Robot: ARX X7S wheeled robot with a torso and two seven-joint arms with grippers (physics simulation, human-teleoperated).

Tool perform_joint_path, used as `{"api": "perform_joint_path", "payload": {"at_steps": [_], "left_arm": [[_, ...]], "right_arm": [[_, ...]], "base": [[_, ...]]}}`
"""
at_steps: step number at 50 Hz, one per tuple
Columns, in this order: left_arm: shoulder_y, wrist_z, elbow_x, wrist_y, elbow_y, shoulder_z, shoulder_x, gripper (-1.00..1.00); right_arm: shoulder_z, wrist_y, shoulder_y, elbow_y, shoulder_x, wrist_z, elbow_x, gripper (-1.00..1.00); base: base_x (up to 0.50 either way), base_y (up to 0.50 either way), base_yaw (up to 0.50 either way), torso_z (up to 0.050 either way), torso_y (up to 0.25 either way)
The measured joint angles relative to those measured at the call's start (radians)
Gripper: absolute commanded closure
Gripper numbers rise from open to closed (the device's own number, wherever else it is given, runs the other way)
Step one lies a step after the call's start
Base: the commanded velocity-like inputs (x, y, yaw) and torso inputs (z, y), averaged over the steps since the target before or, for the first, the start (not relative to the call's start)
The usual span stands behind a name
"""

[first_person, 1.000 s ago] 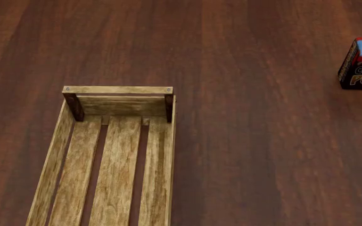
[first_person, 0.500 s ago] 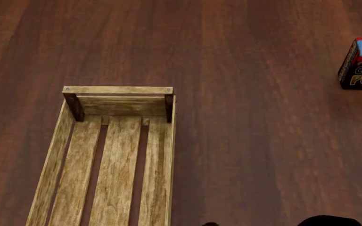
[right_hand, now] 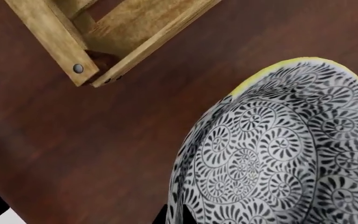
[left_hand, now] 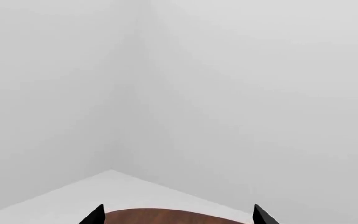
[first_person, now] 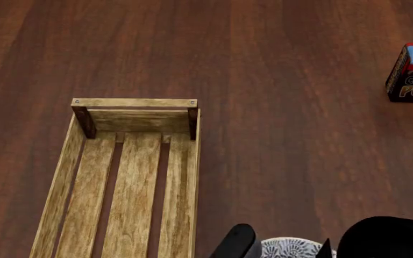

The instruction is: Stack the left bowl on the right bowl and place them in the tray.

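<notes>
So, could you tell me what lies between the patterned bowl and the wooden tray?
Only bare dark tabletop separates the bowl from the tray; the right wrist view shows it best.

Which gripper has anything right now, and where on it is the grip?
The right gripper appears to hold the black-and-white swirl-patterned bowl at its rim, though the contact is barely visible. The left gripper is open, holding nothing.

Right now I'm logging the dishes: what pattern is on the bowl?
Black spiral swirls on white, with a yellow rim; the bowl shows best in the right wrist view.
</notes>
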Motion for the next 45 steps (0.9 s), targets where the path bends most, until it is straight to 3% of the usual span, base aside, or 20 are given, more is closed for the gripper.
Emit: {"api": "perform_joint_path", "payload": {"at_steps": [27, 45], "left_arm": [[0.018, -0.007, 0.005, 0.004, -0.004, -0.012, 0.008, -1.0], [0.028, -0.011, 0.011, 0.009, -0.006, -0.022, 0.011, -1.0]], "right_arm": [[-0.025, 0.112, 0.278, 0.067, -0.041, 0.092, 0.166, 1.0], [-0.152, 0.178, 0.483, 0.058, 0.012, 0.236, 0.318, 1.0]], "base": [[0.0, 0.0, 0.0, 0.0, 0.0], [0.0, 0.0, 0.0, 0.0, 0.0]]}}
